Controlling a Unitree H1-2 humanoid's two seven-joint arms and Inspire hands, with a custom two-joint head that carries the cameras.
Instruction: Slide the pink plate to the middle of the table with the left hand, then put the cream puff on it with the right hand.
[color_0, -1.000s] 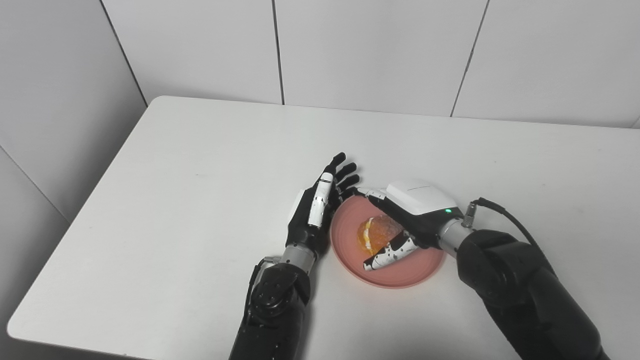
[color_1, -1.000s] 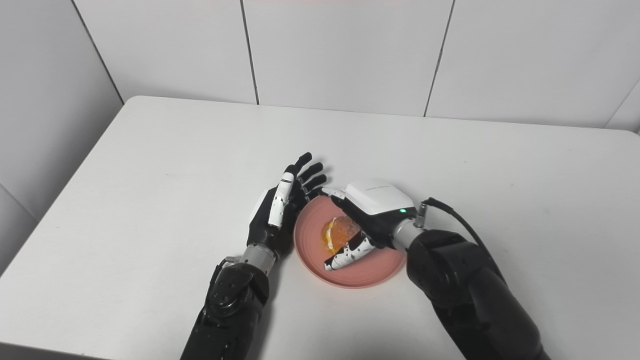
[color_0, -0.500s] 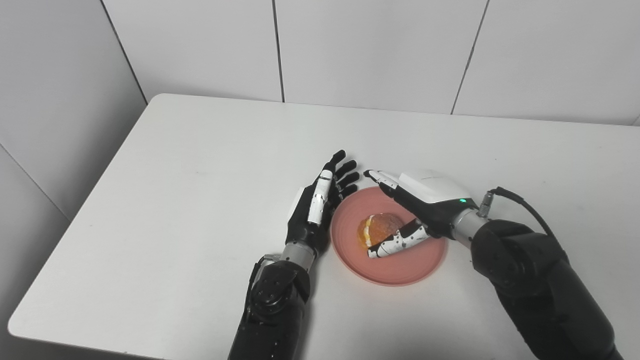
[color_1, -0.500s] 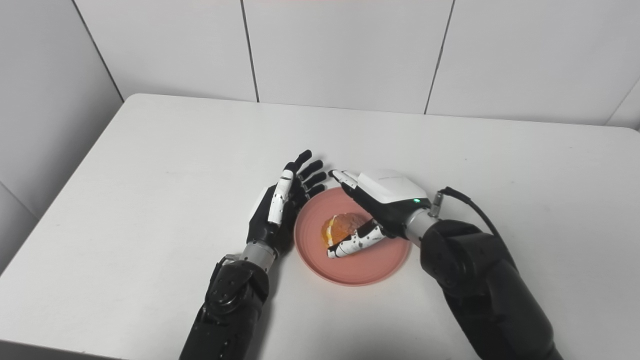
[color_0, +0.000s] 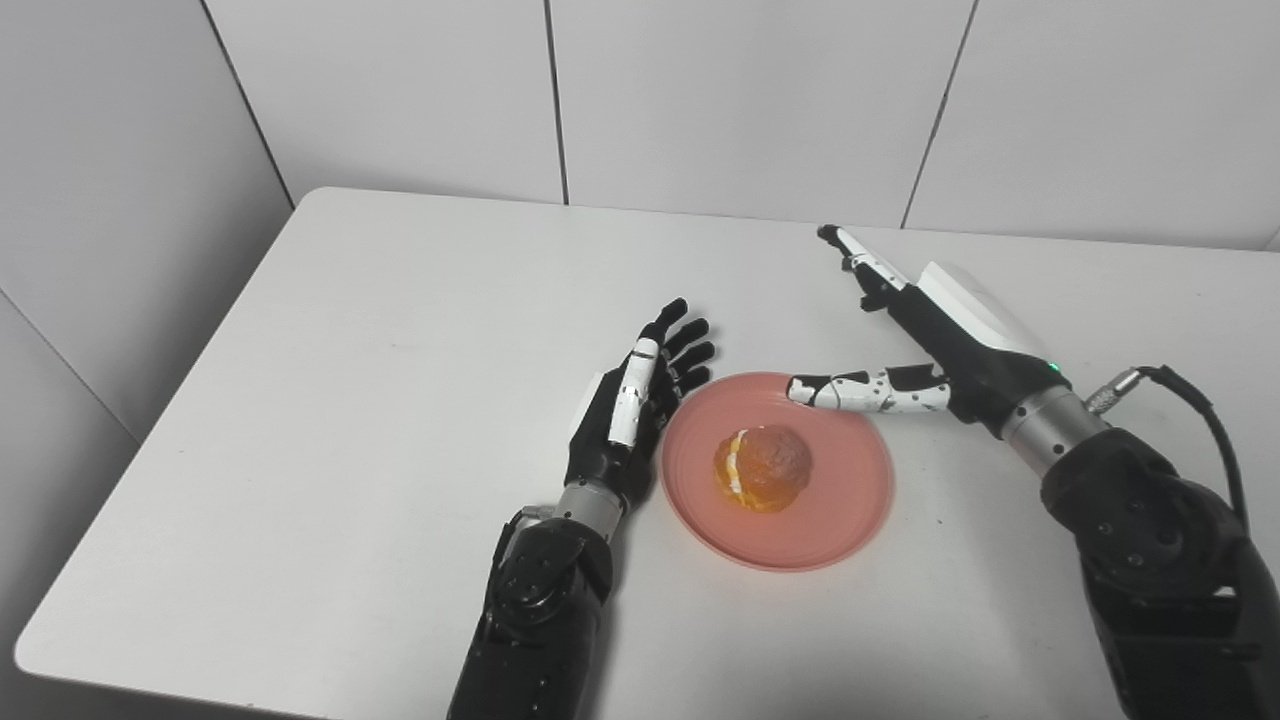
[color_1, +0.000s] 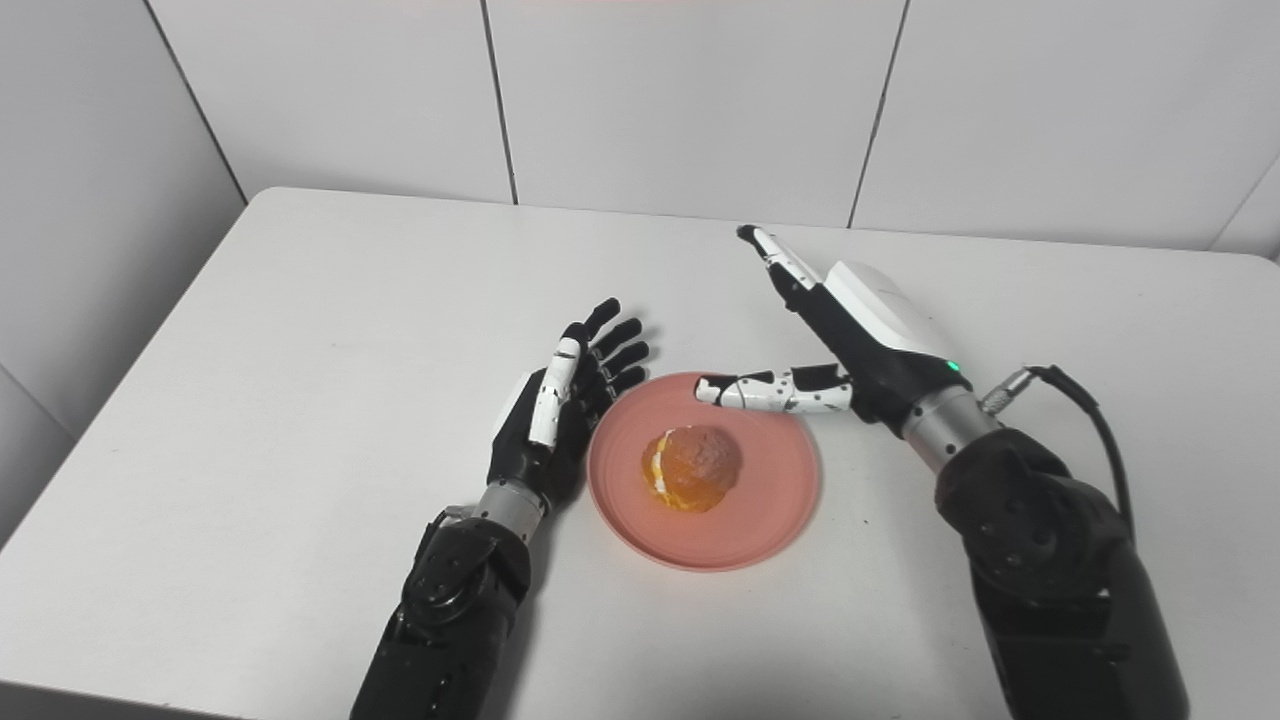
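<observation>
The pink plate (color_0: 835, 500) lies near the middle of the white table. The cream puff (color_0: 762, 467), golden with a white cream seam, sits on it, left of the plate's centre. My left hand (color_0: 636, 400) is open, on edge beside the plate's left rim, fingers pointing away. My right hand (color_0: 925, 325) is open and empty, raised above the plate's far right rim, fingers spread and pointing left and away. In the right eye view the puff (color_1: 692, 467) lies free, with the right hand (color_1: 850, 330) clear of it.
The white table (color_0: 400, 330) has its left edge and near-left corner well to the left of my left arm. A tiled wall stands just behind the table's far edge. A black cable (color_0: 1185, 395) loops off my right wrist.
My right hand opened, let go of the cream puff and lifted up and back to the right. The puff stays on the plate. The left hand has not moved.
</observation>
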